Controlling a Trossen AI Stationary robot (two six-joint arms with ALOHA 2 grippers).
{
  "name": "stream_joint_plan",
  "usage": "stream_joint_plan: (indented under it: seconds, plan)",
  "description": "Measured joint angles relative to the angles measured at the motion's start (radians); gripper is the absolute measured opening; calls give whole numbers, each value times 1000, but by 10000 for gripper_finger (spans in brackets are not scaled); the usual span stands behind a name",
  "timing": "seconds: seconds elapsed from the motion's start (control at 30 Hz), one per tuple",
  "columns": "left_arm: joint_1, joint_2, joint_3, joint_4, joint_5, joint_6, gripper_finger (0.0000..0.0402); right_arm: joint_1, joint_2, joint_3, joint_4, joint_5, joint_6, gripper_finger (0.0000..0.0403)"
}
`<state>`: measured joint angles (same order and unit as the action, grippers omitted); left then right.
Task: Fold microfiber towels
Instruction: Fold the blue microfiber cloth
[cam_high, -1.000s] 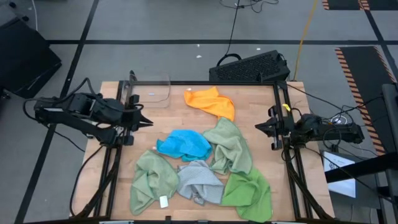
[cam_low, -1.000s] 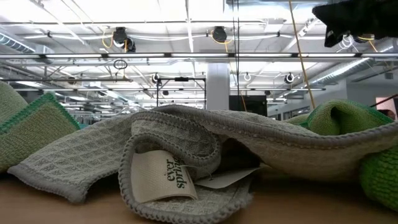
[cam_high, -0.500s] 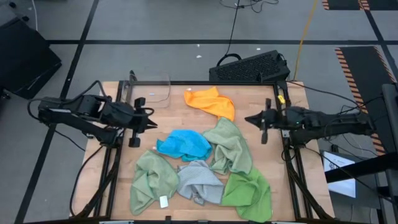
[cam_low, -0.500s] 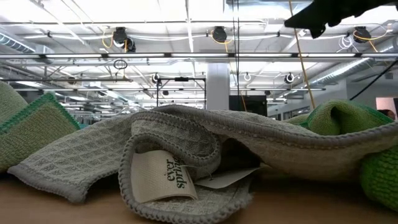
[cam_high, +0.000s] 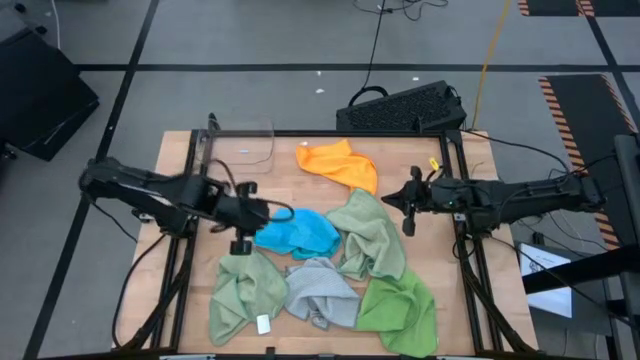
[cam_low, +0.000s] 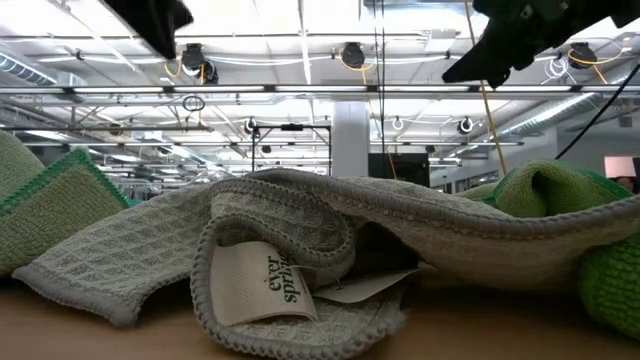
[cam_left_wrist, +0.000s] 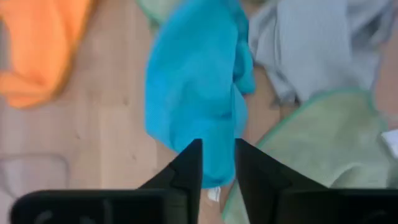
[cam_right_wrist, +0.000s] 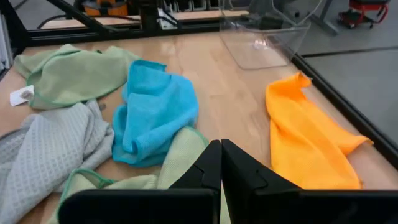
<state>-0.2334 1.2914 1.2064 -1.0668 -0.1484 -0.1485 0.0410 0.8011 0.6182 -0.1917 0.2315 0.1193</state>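
Six towels lie crumpled on the wooden table: orange (cam_high: 340, 165) at the far side, bright blue (cam_high: 298, 232) in the middle, one sage green (cam_high: 368, 235) to its right, another sage green (cam_high: 245, 285) at the near left, grey (cam_high: 320, 292) and bright green (cam_high: 400, 308) at the near edge. My left gripper (cam_high: 272, 212) hovers over the blue towel's (cam_left_wrist: 196, 93) left part, its fingers a narrow gap apart (cam_left_wrist: 218, 152). My right gripper (cam_high: 388, 200) is shut (cam_right_wrist: 219, 146) and empty above the table, just right of the middle sage green towel.
A clear plastic container (cam_high: 245, 145) stands at the far left corner. Black rails run along the table's left (cam_high: 185, 250) and right (cam_high: 470, 260) sides. In the low view the grey towel with its label (cam_low: 262, 282) fills the front.
My left gripper has gone from the left rail toward the table's right and near edges, out over the blue towel. My right gripper has gone from the right rail toward the table's left, up to the sage green towel. The towels have kept still.
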Motion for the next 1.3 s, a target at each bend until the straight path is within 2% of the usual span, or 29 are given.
stream_joint_plan:
  seconds: [0.27,0.47,0.63,0.77,0.97,1.0,1.3]
  plan:
    - [-14,80,-267,215,5,-64,166,0,123,0,119,2,-8,0]
    - [-20,90,-396,360,62,-124,172,0,231,2,243,3,-39,0]
    - [-34,91,-472,462,26,-97,172,0,337,2,364,3,-54,0]
    - [-58,91,-506,510,-3,-24,140,0,418,2,461,1,-53,0]
    - [-61,90,-512,550,-29,56,21,1,539,2,644,-31,-31,0]
    - [-58,90,-507,548,-35,62,12,4,560,2,673,-44,-27,0]
    - [-51,87,-402,539,-198,202,5,57,735,20,910,-48,-20,11]
